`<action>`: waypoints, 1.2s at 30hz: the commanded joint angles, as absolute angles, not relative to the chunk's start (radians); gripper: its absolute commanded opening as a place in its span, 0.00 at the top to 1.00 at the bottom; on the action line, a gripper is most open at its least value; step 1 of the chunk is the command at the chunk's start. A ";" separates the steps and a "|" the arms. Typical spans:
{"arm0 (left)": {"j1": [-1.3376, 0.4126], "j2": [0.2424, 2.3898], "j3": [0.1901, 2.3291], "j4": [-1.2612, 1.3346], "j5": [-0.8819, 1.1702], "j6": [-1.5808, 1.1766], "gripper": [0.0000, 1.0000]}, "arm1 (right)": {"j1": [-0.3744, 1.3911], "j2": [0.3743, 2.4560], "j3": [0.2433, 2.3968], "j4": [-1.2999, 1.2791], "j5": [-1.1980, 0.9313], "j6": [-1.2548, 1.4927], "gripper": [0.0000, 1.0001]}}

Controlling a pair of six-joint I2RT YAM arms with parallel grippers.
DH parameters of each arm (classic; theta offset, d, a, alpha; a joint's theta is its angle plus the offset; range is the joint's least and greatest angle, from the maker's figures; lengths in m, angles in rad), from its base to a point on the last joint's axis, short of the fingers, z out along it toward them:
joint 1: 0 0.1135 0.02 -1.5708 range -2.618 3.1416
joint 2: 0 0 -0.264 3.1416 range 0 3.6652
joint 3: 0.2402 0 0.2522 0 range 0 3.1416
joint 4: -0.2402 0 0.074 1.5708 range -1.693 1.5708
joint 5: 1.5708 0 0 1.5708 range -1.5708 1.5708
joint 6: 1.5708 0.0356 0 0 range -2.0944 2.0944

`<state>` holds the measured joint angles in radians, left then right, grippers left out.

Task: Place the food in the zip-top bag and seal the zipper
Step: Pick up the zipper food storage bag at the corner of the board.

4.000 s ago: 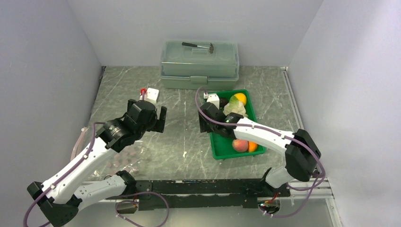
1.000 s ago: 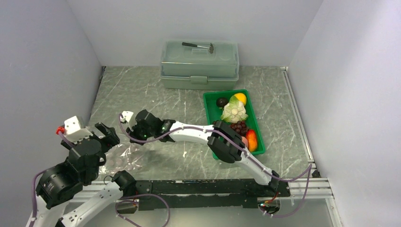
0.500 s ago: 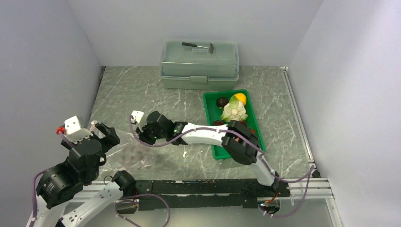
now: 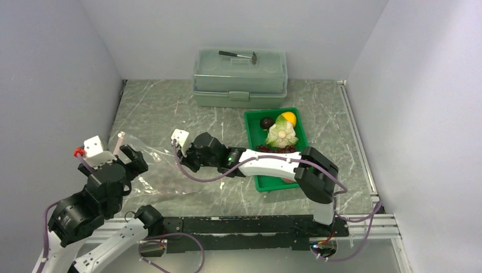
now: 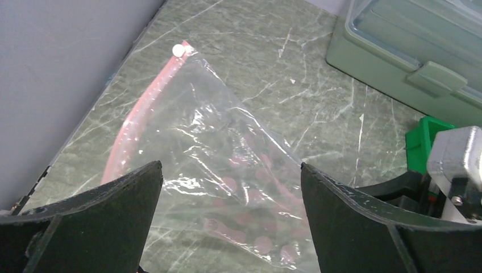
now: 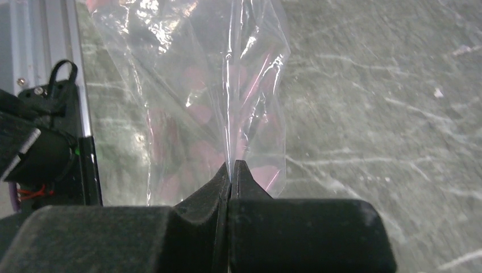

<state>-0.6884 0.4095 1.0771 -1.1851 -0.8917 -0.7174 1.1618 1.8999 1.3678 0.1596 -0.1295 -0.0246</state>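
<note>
While the food (image 4: 282, 134) waits in the green tray (image 4: 256, 112) on the right half of the marble table (image 4: 170, 108), both arms work on the empty bag (image 4: 153, 170) on the left half. A grey-green box (image 4: 240, 79) stands closed against the back wall, well apart from the work.

The bag is clear with pink spots and lies between the two grippers, with nothing inside it. Its pink zipper (image 5: 138, 121) runs along the edge nearest the left wall and ends in a white slider (image 5: 179, 50).

The step in hand looks like setting up the bag: getting it spread and its mouth parted before any food goes in. By that reading the task is at its start, with loading and sealing both not yet done. The next move probably calls for the free arm to take the zipper edge, so that the two can pull the mouth apart.

The right gripper (image 6: 230, 165) reaches across from the tray side. Its jaws are pressed together on a thin upright fold of the film, at the side of the bag away from the zipper.

The left gripper (image 5: 229, 169) stands over the zipper end with its jaws spread wide and nothing between them. Neither finger touches the film.
</note>
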 commanded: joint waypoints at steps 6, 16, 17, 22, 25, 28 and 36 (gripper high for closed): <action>-0.684 0.436 1.054 -1.029 -0.786 -0.588 0.02 | 1.122 1.663 1.186 0.216 -0.071 -0.057 1.00; -0.685 0.542 1.104 -0.914 -0.685 -0.518 0.05 | 1.044 1.450 1.008 0.208 -0.069 -0.052 1.00; -0.685 0.562 1.112 -0.906 -0.671 -0.514 0.08 | 1.035 1.429 0.987 0.210 -0.068 -0.049 1.00; -0.685 0.643 1.119 -0.840 -0.605 -0.487 0.13 | 0.983 1.308 0.886 0.216 -0.079 -0.028 1.00; -0.684 0.683 1.127 -0.813 -0.572 -0.477 0.13 | 0.944 1.230 0.834 0.213 -0.111 -0.003 1.00; -0.684 0.720 1.134 -0.790 -0.549 -0.471 0.14 | 0.920 1.167 0.790 0.208 -0.129 -0.002 1.00; -0.627 0.813 1.162 -0.732 -0.426 -0.465 0.14 | 0.875 1.021 0.706 0.149 -0.107 0.044 1.00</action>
